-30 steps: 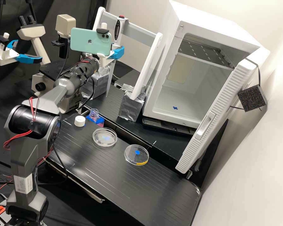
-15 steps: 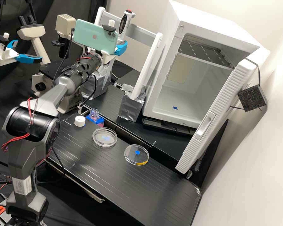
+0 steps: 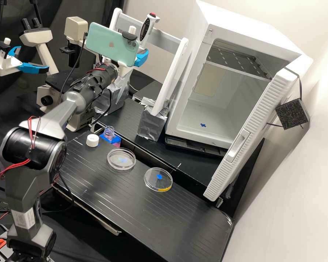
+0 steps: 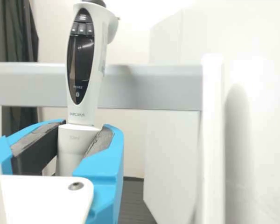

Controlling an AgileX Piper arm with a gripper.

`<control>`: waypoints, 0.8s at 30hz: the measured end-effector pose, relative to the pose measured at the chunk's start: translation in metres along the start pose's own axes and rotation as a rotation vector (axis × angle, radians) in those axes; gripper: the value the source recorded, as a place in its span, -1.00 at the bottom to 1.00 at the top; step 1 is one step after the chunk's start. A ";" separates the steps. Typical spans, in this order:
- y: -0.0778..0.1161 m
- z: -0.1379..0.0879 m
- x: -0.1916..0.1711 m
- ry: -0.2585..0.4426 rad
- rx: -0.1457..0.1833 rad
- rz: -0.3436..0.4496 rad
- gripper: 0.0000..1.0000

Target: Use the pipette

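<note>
Up by the rack (image 3: 166, 39), in the high view, the pipette (image 3: 145, 29) leans slightly, head high! Over to the wrist view: the gripper (image 4: 84, 129) has it clasped round the lower body, on the near side of the rack. Steady does it: even squeeze, swing slowly, well wide of the rack, tip downward.

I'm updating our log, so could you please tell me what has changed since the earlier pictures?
In the high view, the gripper and the electronic pipette between its jaws moved up and right, the pipette leaning further. Both Petri dishes, white cap and open bottle stayed put.
</note>
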 end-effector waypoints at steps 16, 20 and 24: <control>0.009 0.025 -0.052 0.012 -0.008 0.183 -1.00; 0.001 0.034 -0.062 0.002 -0.008 0.190 -1.00; -0.009 0.043 -0.073 -0.013 -0.022 0.161 -1.00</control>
